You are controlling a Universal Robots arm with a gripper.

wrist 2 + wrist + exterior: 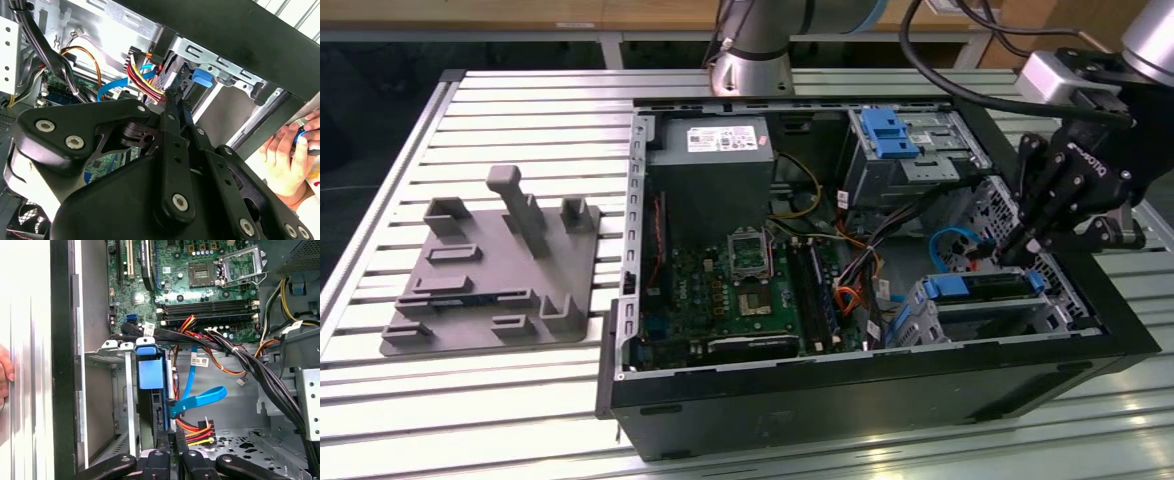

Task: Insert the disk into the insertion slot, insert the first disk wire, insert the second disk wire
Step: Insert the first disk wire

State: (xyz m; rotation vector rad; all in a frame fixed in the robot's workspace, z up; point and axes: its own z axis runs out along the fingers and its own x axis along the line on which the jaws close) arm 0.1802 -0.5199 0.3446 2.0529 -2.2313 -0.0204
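The disk, grey in a bright blue carrier, sits inside the insertion slot, a silver cage at the case's front corner on the exterior view's right. In the first wrist view the carrier's blue tab stands above the slot's rail. A blue flat wire ends in a plug at the disk's end. A red and yellow wire bundle reaches the same end. My gripper is shut, tips right at these plugs. Whether anything is pinched is hidden.
The open computer case lies on a slatted metal table. A second drive cage with a blue latch stands at the back. A grey fixture plate lies outside, on the exterior view's left. A person's hand rests just outside the case wall.
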